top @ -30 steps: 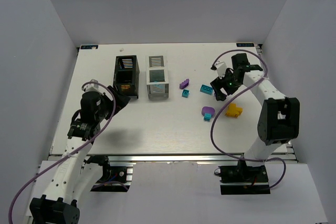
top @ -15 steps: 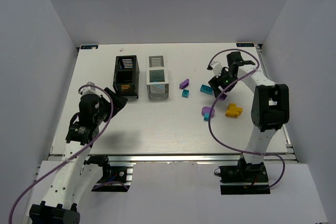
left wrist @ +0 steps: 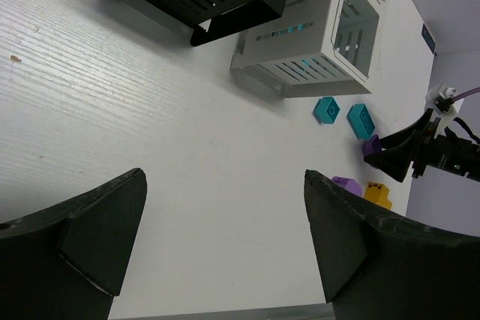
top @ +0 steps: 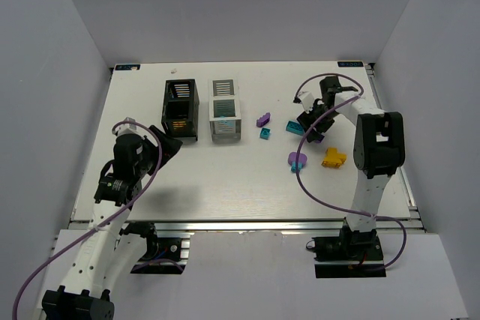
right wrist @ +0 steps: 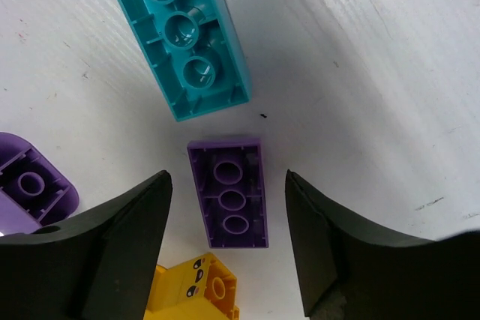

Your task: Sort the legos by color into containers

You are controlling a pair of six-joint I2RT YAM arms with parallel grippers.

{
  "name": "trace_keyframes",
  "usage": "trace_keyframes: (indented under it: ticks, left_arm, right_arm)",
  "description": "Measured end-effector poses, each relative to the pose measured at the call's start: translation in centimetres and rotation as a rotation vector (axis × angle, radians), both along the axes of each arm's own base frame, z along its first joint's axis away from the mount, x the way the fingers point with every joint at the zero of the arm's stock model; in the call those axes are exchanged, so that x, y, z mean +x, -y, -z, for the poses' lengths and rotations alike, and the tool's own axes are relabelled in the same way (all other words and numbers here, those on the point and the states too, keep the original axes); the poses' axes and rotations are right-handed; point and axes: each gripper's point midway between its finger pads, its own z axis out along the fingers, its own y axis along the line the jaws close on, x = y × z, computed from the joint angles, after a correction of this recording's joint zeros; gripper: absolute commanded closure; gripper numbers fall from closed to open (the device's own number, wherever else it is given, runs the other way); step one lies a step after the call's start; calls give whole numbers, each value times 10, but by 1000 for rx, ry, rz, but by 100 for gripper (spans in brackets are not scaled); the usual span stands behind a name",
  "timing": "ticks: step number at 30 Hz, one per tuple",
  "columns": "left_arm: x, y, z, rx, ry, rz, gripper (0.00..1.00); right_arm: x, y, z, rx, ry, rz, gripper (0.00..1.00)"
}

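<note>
i am at the picking step for one lego: my right tool (top: 312,128) hangs low over the small purple plastic brick (right wrist: 229,192), which lies on the white table (top: 225,185) with its hollow underside up. the fingers are spread, one on each long side of the brick, and they are not touching it. very close above it in the wrist view lies the long teal plastic brick (right wrist: 180,35), also upside down. the yellow-orange plastic piece (right wrist: 199,286) is just beside the purple brick's lower end, and a rounded purple piece (right wrist: 30,185) lies to the left. for the next move i think i must go down a little more, keep the fingers off the teal and yellow neighbours, and press only on the purple one. then it must travel to the black slatted container (top: 181,110) or the white slatted container (top: 225,109), both well apart from here on the left. i see something orange in the black one and something teal in the white one, but i cannot tell which compartment is for purple. my left tool (left wrist: 221,245) is spread and empty, hovering over the table near the black container.
</note>
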Motion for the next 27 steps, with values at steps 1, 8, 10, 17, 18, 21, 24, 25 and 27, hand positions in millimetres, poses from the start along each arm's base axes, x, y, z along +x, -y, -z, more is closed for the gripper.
trace_keyframes:
  ticks: [1,8,10,17,18,21,24,25,27]
  left_arm:
    - [0,0,0,0,0,-1,6]
    - [0,0,0,-5,-2,-6,5]
    - [0,0,0,-5,-1,-6,6]
    - [1,0,-1,-6,3,-5,6]
    - [1,0,-1,-6,3,-5,6]
    - [1,0,-2,-7,7,-4,6]
    - [3,1,-4,-9,20,-4,6]
    - [4,1,-5,-9,24,-4,6]
    - [5,1,-7,-10,30,-4,6]
  right_arm:
    - [0,0,1,-2,-3,0,36]
    - [-1,1,4,-6,-12,-5,53]
    - [-2,1,4,-6,-16,-6,62]
    - [-11,1,-3,0,-30,-6,91]
    - [-13,0,-8,5,-28,-9,98]
    - [-14,-6,-32,42,14,-20,100]
    - [-14,-18,-65,114,53,-43,100]
    - [-10,-25,-78,145,79,-57,100]
    - [0,-41,-106,217,138,-92,100]
